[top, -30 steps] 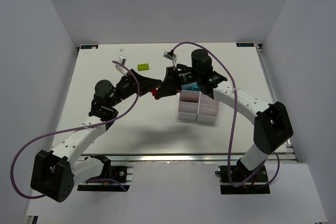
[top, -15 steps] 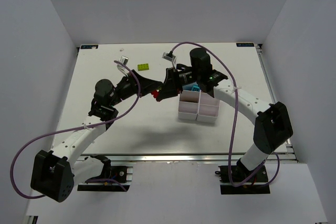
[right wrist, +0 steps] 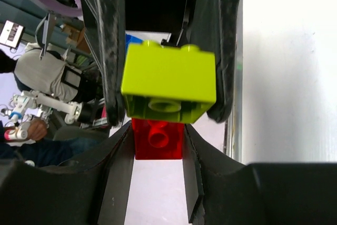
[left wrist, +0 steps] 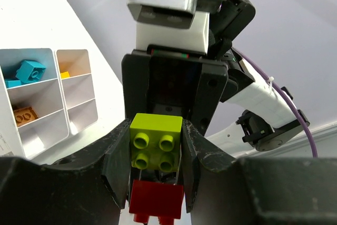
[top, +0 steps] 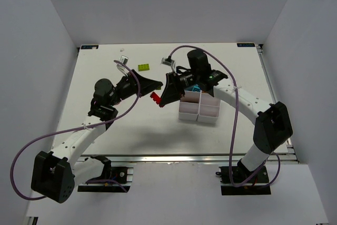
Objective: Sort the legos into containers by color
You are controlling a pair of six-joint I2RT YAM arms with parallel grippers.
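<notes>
Left end effector (left wrist: 156, 130): gripping lime green brick (left wrist: 156, 143).
Right end effector (right wrist: 157, 133): gripping red brick (right wrist: 158, 140).
Change: right end effector and red brick have shifted slightly toward the near table (top: 237, 67) edge.

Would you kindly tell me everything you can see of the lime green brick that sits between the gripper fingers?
The lime green brick is a small, glossy plastic block with four round studs in a square on one face and a hollow underside with a round tube. Its studs face the left wrist camera. The left gripper clamps it by two opposite sides. A red brick is near one edge, itself between the fingers of the right gripper.
</notes>
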